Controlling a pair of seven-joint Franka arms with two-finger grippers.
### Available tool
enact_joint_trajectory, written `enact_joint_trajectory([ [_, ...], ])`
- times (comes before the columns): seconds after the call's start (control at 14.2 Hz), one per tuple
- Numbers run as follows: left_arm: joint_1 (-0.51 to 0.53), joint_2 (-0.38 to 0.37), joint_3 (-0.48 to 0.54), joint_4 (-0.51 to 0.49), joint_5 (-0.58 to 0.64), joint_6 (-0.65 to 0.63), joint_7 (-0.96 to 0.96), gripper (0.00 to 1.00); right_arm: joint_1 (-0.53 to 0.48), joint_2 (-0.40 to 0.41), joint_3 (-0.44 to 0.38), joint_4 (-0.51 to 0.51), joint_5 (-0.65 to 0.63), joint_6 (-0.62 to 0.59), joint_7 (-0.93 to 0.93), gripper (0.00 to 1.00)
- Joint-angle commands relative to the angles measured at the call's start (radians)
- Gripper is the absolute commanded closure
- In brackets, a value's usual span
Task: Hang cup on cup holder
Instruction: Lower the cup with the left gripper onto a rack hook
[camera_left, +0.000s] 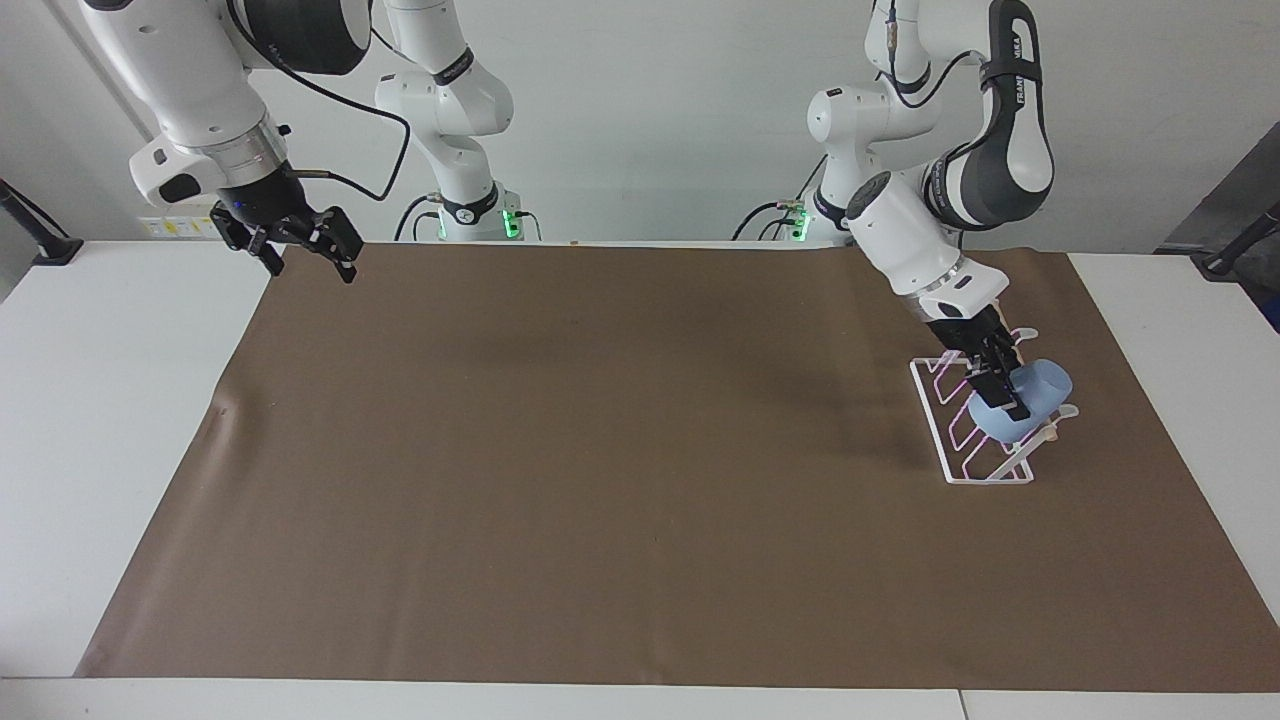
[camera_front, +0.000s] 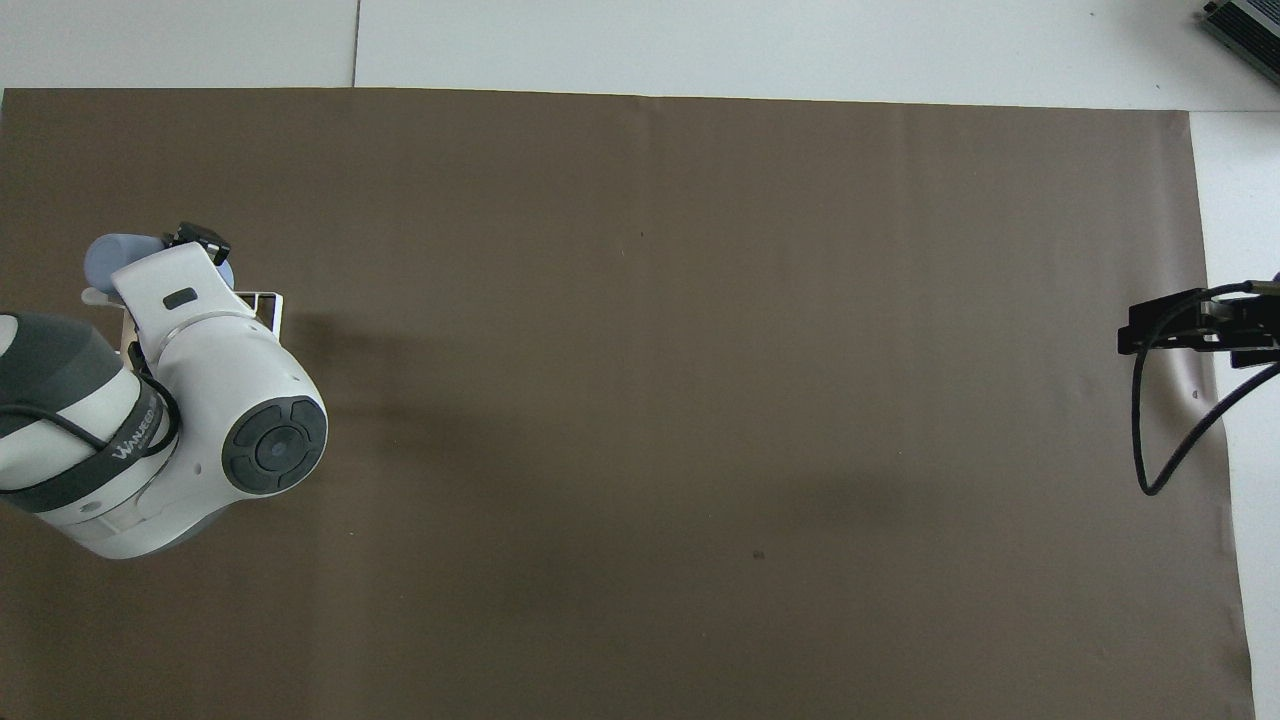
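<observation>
Facing and overhead, opposed, both high

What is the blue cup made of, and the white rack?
The cup looks like matte plastic: its light blue surface is even and shows no shine, though ceramic cannot be ruled out. The cup holder looks like white coated wire: the brown mat shows through its gaps, and some of its bars look pink.

matt cup (camera_left: 1040, 392), white wire cup holder (camera_left: 965, 452)
</observation>
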Motion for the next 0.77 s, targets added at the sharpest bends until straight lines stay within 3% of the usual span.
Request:
enact_joint_trajectory([
  [0.0, 0.021, -0.018, -0.007, -0.024, 0.024, 0.033, -0.028, 0.5, -0.003, -0.007, 0.006, -0.008, -0.009, -0.007, 0.015, 0.0],
  [0.07, 0.021, -0.018, -0.007, -0.024, 0.024, 0.044, -0.028, 0.41, -0.003, -0.007, 0.006, -0.008, -0.009, -0.007, 0.015, 0.0],
  [0.28, 0.024, -0.018, -0.007, -0.024, 0.024, 0.045, -0.028, 0.38, -0.003, -0.007, 0.006, -0.008, -0.009, -0.007, 0.015, 0.0],
  [0.49, 0.039, -0.015, -0.007, -0.024, 0.024, 0.073, -0.05, 0.12, -0.003, -0.007, 0.006, -0.008, -0.009, -0.007, 0.015, 0.0],
  [0.7, 0.039, -0.015, -0.007, -0.024, 0.024, 0.075, -0.054, 0.08, -0.003, -0.007, 0.006, -0.008, -0.009, -0.007, 0.015, 0.0],
])
